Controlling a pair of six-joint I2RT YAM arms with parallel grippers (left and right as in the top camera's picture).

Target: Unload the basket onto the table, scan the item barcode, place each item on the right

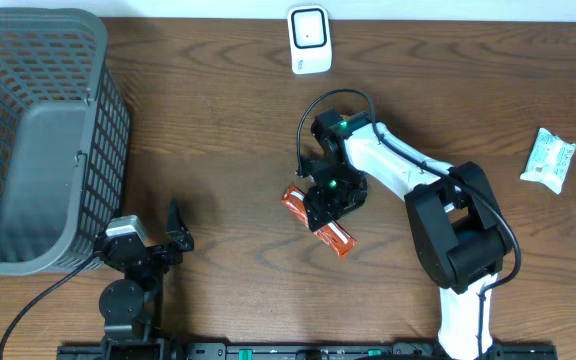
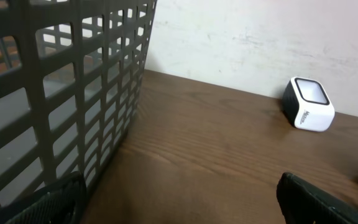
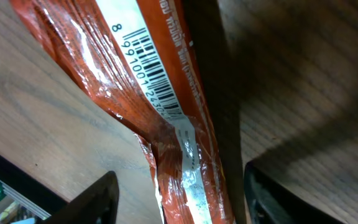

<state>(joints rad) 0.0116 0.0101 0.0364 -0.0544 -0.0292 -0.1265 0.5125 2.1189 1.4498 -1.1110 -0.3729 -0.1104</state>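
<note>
Right tool (image 1: pixel 320 212), jaws apart, straddles orange packet (image 1: pixel 340 240); barcode (image 3: pixel 151 71) visible

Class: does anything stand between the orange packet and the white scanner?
Nothing visible on the table does. Bare wood lies between the orange packet and the white scanner; only the robot's black cable loops over that stretch.

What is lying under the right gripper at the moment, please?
An orange packet on the table, barcode facing up. From overhead, the right gripper covers its middle.
</note>
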